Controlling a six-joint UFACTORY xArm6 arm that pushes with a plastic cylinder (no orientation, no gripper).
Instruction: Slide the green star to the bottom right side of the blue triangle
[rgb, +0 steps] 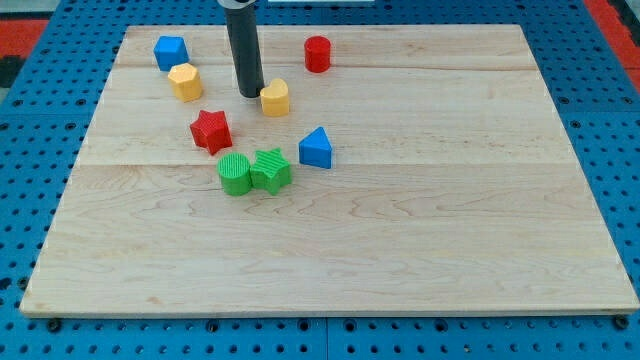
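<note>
The green star (271, 169) lies near the board's middle, touching a green cylinder (234, 173) on its left. The blue triangle (316, 148) sits just right of the star and slightly higher, a small gap between them. My tip (250, 94) rests on the board above the star, right beside the left edge of a yellow block (275, 97), well apart from the star and the triangle.
A red star (211, 130) lies up-left of the green pair. A yellow hexagon block (185, 81) and a blue block (170, 51) sit at the top left. A red cylinder (317, 53) stands at the top centre. The wooden board (450, 220) lies on a blue pegboard.
</note>
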